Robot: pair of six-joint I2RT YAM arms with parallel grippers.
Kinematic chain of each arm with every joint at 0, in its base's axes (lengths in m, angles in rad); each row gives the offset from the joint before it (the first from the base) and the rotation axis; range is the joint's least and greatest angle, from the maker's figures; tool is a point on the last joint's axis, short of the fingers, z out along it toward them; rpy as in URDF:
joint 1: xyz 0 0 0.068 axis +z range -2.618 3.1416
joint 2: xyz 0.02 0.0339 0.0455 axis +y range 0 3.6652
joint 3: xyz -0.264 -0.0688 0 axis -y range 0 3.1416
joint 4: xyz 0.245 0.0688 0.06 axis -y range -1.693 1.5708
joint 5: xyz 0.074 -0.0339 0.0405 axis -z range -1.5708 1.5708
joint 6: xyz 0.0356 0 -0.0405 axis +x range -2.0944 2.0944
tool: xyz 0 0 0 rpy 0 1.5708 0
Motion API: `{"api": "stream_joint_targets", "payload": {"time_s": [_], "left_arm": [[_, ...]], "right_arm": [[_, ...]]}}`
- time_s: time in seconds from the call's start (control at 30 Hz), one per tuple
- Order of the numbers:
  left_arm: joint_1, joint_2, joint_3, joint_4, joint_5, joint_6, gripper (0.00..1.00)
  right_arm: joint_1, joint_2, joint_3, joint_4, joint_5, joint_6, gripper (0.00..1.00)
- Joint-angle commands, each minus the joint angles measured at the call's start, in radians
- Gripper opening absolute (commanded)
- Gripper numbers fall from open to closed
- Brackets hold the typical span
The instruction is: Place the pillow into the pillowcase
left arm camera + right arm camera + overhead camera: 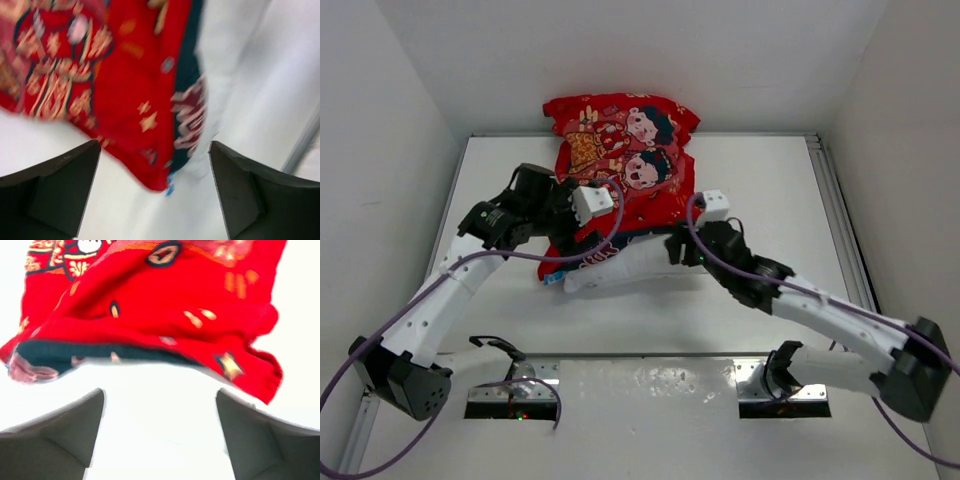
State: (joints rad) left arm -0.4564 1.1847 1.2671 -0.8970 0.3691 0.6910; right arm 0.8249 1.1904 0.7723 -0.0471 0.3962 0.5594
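The red pillowcase [620,160] with cartoon figures lies at the back middle of the table, bulging. The white pillow [632,262] sticks out of its near open end. My left gripper [570,225] is open at the case's near left edge. In the left wrist view [154,145] its fingers [60,190] straddle the red corner [135,100], a small blue tag [170,189] and white pillow [225,65], gripping nothing. My right gripper [672,248] is open against the pillow's near end. In the right wrist view [160,390] the pillow [160,425] fills the gap below the case mouth [160,300].
White walls close in the table on the left, back and right. A metal rail [832,215] runs along the right side, and a frame bar with the arm mounts [620,358] runs along the near edge. Purple cables [500,258] hang along both arms.
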Motion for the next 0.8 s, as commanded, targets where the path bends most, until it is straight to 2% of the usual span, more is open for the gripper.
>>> {"api": "stream_joint_targets", "payload": {"time_s": [0.0,0.03,0.07,0.1,0.13,0.17,0.2,0.23,0.27,0.3,0.33,0.4,0.43,0.47,0.53,0.6,0.7,0.73,0.77], "left_arm": [[0.070,-0.065,-0.083,0.013,-0.140,0.033,0.85],[0.088,-0.072,-0.112,0.029,-0.192,0.048,0.58],[0.103,-0.082,-0.171,0.039,-0.217,0.053,0.16],[0.139,-0.082,-0.202,0.052,-0.246,0.061,0.05],[0.150,-0.082,-0.234,0.076,-0.257,0.070,0.02],[0.163,-0.082,-0.297,0.101,-0.269,0.087,0.02],[0.166,-0.080,-0.323,0.149,-0.292,0.088,0.06],[0.171,-0.077,-0.351,0.177,-0.300,0.094,0.13],[0.173,-0.071,-0.394,0.203,-0.308,0.094,0.33],[0.182,-0.065,-0.408,0.260,-0.317,0.091,0.45],[0.186,-0.050,-0.423,0.291,-0.315,0.087,0.68],[0.202,-0.027,-0.465,0.370,-0.297,0.091,0.79],[0.205,-0.010,-0.474,0.392,-0.289,0.099,0.83],[0.206,0.033,-0.488,0.405,-0.273,0.104,0.85],[0.206,0.103,-0.503,0.447,-0.271,0.114,0.93],[0.206,0.137,-0.509,0.498,-0.288,0.108,0.94],[0.209,0.170,-0.517,0.536,-0.247,0.111,0.92],[0.208,0.180,-0.512,0.537,-0.224,0.117,0.82],[0.208,0.187,-0.505,0.532,-0.199,0.119,0.73]], "right_arm": [[0.000,-0.173,-0.112,-0.120,-0.007,0.074,0.48],[0.005,-0.205,-0.140,-0.120,-0.016,0.100,0.16],[0.008,-0.231,-0.184,-0.123,-0.016,0.115,0.02],[0.014,-0.274,-0.203,-0.117,-0.014,0.134,0.01],[0.032,-0.290,-0.215,-0.112,-0.014,0.137,0.07],[0.045,-0.299,-0.229,-0.096,-0.011,0.135,0.20],[0.072,-0.301,-0.229,-0.089,-0.005,0.126,0.39],[0.089,-0.292,-0.217,-0.082,0.004,0.125,0.68],[0.104,-0.275,-0.209,-0.070,0.041,0.126,0.78],[0.137,-0.255,-0.199,-0.060,0.064,0.155,0.89],[0.147,-0.206,-0.189,-0.047,0.099,0.193,0.99],[0.152,-0.158,-0.215,0.102,0.063,0.319,0.99],[0.149,-0.108,-0.253,0.172,0.043,0.362,0.99],[0.151,-0.080,-0.274,0.311,0.024,0.416,0.99],[0.155,0.022,-0.316,0.473,0.029,0.592,0.99],[0.158,0.110,-0.326,0.571,0.032,0.721,0.99],[0.177,0.279,-0.286,0.751,0.020,0.763,0.99],[0.181,0.314,-0.268,0.838,0.026,0.743,0.99],[0.186,0.383,-0.245,0.854,0.029,0.723,0.99]]}}
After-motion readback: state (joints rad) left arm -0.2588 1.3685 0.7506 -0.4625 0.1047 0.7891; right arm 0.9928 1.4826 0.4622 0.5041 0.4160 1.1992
